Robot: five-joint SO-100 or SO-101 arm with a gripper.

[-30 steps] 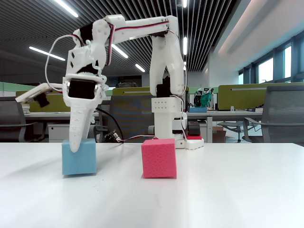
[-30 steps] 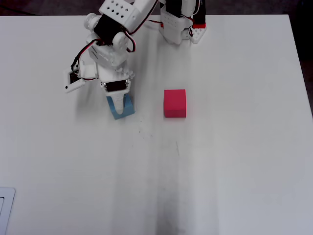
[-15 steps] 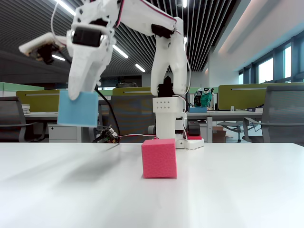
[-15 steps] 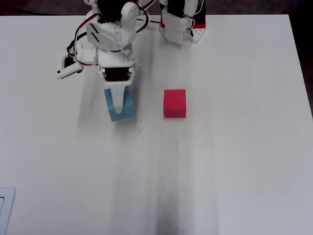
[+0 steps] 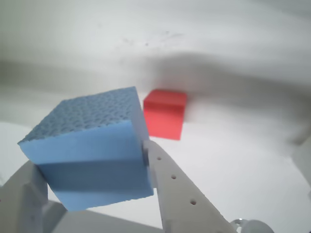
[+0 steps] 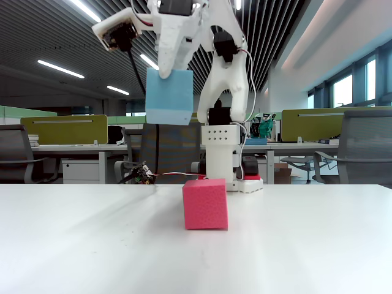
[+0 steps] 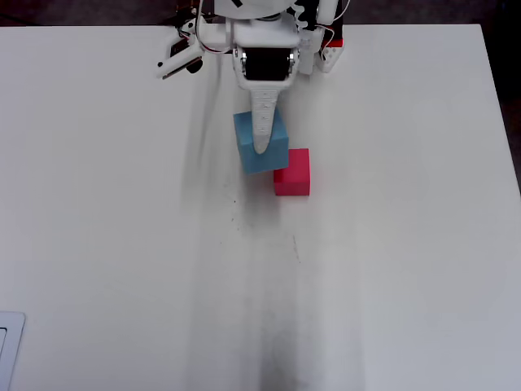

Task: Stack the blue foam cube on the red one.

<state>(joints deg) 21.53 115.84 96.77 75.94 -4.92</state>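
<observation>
The blue foam cube [image 6: 169, 98] hangs high above the white table, with my gripper [image 6: 170, 75] shut on it. In the overhead view the blue foam cube [image 7: 275, 153] sits under a white finger [image 7: 260, 122] and overlaps the upper left corner of the red one [image 7: 295, 174]. The red one [image 6: 205, 204] rests on the table, a little right of and well below the blue cube. In the wrist view the blue foam cube [image 5: 92, 150] fills the foreground between both fingers [image 5: 180, 194], and the red one [image 5: 164, 114] lies beyond it.
The arm's white base [image 6: 219, 156] stands at the table's far edge behind the red cube. A small connector with wires [image 6: 139, 174] lies left of the base. A pale flat thing [image 7: 8, 342] shows at the table's lower left corner.
The gripper lifted the blue cube off the table at the left, raised it high and swung it right, so it now hangs close to the red cube. The red cube stayed put.
</observation>
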